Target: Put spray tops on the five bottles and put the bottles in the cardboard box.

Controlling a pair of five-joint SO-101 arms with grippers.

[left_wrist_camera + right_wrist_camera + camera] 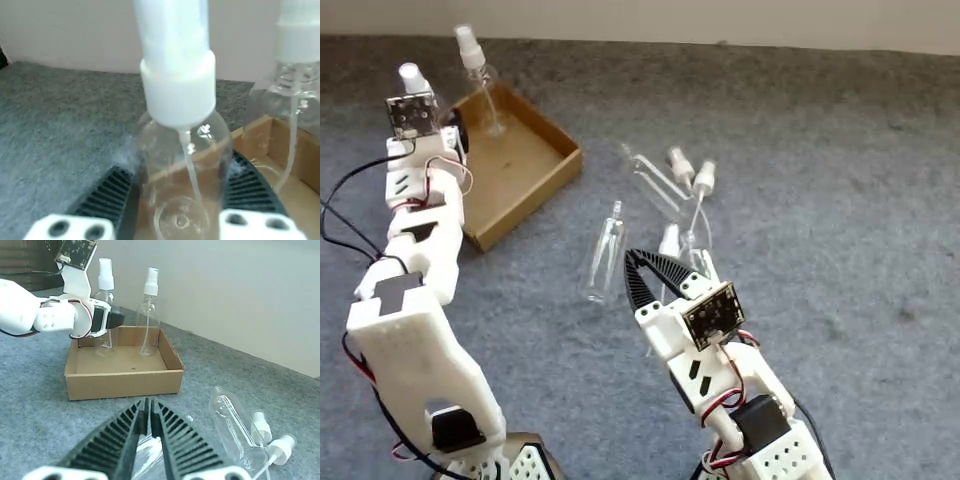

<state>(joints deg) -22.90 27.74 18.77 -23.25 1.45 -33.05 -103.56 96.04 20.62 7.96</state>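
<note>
arms (pixel 415 340): white shells | motors (pixel 760 420): black | cables (pixel 340 215): red, black, possibly white | right end effector (pixel 148 405): black ribbed fingers (pixel 115 440)

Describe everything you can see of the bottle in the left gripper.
The bottle is clear, seemingly plastic, with rounded shoulders, a white spray top fitted and a thin white tube inside. It is upright, clamped between the left gripper's black ribbed jaws over the cardboard box's far corner, beside another capped bottle. Whether it touches the floor is unclear.

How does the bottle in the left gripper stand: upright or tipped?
Upright: the bottle stands vertical in the left gripper, spray top uppermost.
</note>
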